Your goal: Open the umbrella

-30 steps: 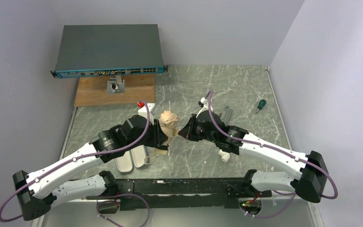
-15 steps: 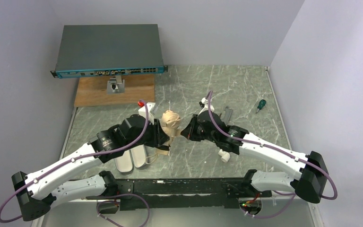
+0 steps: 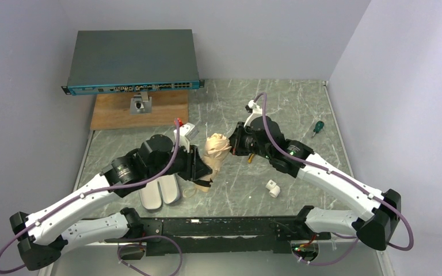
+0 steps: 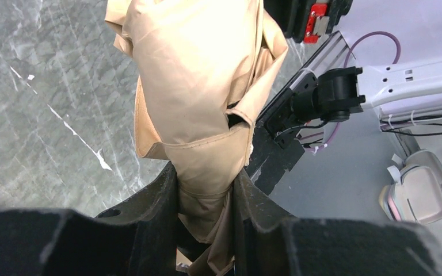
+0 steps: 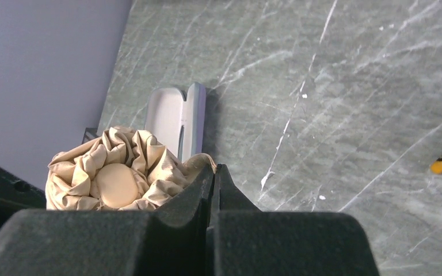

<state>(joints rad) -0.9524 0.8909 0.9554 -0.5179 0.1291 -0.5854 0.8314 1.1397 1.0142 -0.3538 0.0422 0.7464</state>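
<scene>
Lavender-grey oval case shells (image 3: 160, 192) lie near the near edge of the grey marble table (image 3: 299, 103), left of centre. L gripper (image 4: 206, 184): jaws narrow, clamped on the lower bunch of the cream-beige folded fabric umbrella (image 4: 195, 86), which is over the table's centre, btw both arms. R gripper (image 5: 214, 172): jaws pressed together, tips at the fabric's edge; can't tell if cloth is pinched.

Centre of desk (image 3: 290, 103): umbrella (image 3: 216, 150), between left tool (image 4: 206, 198) and right tool (image 5: 214, 172). Near-left: case shells (image 3: 160, 192). Far right: screwdriver (image 3: 317, 127). Back left: switch box (image 3: 132, 60) on board (image 3: 115, 112).
</scene>
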